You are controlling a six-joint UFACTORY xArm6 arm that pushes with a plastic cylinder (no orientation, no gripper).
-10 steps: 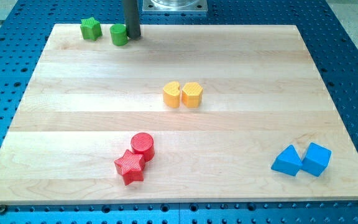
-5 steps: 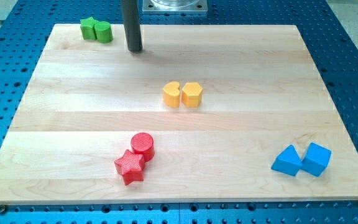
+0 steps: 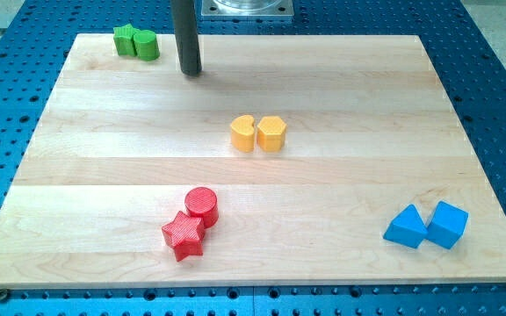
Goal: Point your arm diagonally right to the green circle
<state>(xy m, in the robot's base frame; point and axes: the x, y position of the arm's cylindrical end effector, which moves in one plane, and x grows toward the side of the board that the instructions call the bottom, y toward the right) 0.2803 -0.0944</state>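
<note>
Green circle (image 3: 147, 44) sits at the board's upper left corner, touching the green star (image 3: 126, 39) on its left. My tip (image 3: 191, 71) rests just to its lower right, apart from it; a bare rod, it has no fingers to open or close.
</note>
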